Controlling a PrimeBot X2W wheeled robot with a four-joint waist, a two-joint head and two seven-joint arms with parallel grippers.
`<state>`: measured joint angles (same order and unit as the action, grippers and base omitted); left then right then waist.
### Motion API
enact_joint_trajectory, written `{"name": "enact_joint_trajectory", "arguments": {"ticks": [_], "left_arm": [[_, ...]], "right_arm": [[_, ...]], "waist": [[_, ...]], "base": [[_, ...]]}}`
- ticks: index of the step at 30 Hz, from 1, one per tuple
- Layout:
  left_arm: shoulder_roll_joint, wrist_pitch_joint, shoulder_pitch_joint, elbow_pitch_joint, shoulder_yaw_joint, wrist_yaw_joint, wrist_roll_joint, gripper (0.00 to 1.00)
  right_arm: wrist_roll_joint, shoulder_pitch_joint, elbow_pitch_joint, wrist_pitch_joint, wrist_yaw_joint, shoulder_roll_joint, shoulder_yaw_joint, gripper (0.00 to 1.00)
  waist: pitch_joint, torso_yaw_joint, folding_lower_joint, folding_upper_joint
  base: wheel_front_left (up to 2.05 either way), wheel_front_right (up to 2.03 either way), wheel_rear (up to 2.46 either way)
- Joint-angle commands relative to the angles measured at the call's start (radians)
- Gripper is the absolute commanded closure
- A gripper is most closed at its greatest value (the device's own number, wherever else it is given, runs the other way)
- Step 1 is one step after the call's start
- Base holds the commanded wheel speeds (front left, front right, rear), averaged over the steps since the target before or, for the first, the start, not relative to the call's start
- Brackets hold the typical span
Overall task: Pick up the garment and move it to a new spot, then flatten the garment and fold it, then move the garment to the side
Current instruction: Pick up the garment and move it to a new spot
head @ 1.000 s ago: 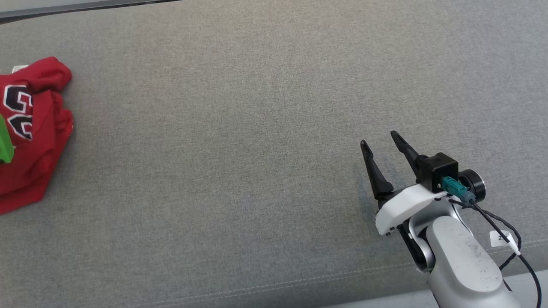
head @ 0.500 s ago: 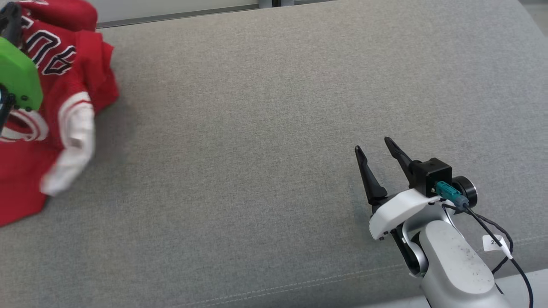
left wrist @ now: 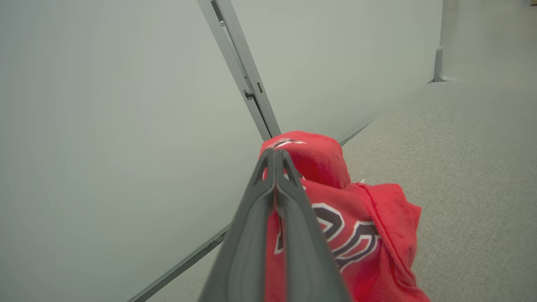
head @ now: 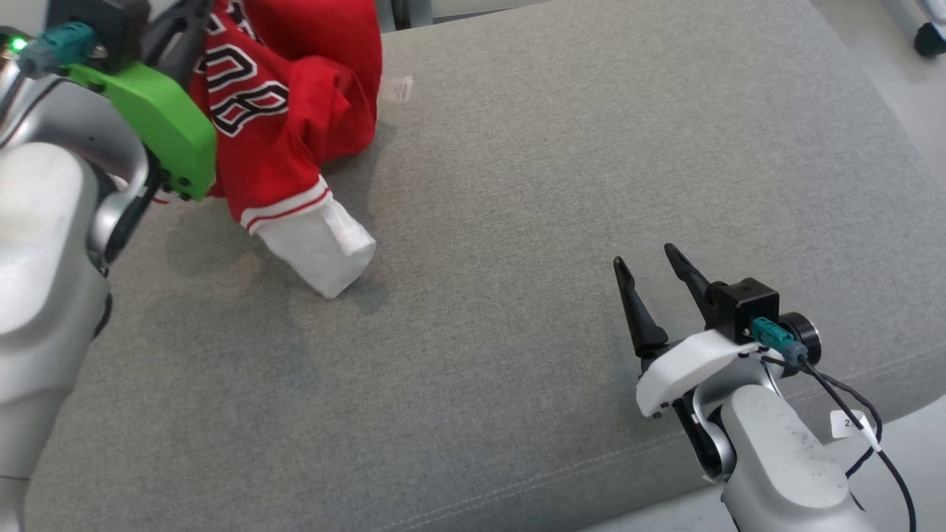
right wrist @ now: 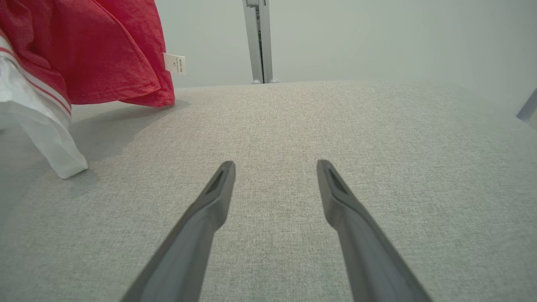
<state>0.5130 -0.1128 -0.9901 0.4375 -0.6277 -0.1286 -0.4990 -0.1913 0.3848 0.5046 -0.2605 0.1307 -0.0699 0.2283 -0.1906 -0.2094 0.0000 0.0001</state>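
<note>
Gripping the red garment [head: 295,89] at the head view's upper left, your left tool [left wrist: 275,156] shows pinched shut in its wrist view; its white sleeve [head: 319,250] touches the cushion [head: 517,185]; your right tool [head: 644,256] gapes wide, empty.

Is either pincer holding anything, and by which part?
The left pincer is shut on the red garment, pinching a bunched fold beside its lettering; the right pincer is open, empty.

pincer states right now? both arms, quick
Left pincer: closed, holding the red garment.
Right pincer: open, holding nothing.
</note>
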Motion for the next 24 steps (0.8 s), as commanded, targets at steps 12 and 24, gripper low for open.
{"name": "enact_joint_trajectory", "arguments": {"ticks": [12, 24], "left_arm": [[-0.107, 0.011, 0.104, -0.141, -0.083, 0.011, -0.016, 1.00], [-0.151, 0.104, 0.210, 0.071, -0.117, 0.031, -0.022, 1.00]], "right_arm": [[-0.003, -0.002, 0.012, -0.008, 0.000, 0.003, -0.009, 0.00], [0.005, 0.005, -0.004, -0.008, 0.000, 0.007, -0.013, 0.00]], "waist": [[0.019, -0.081, 0.0000, -0.0001], [0.000, -0.086, 0.0000, -0.0001]], "base": [[0.00, 0.00, 0.00], [0.00, 0.00, 0.00]]}}
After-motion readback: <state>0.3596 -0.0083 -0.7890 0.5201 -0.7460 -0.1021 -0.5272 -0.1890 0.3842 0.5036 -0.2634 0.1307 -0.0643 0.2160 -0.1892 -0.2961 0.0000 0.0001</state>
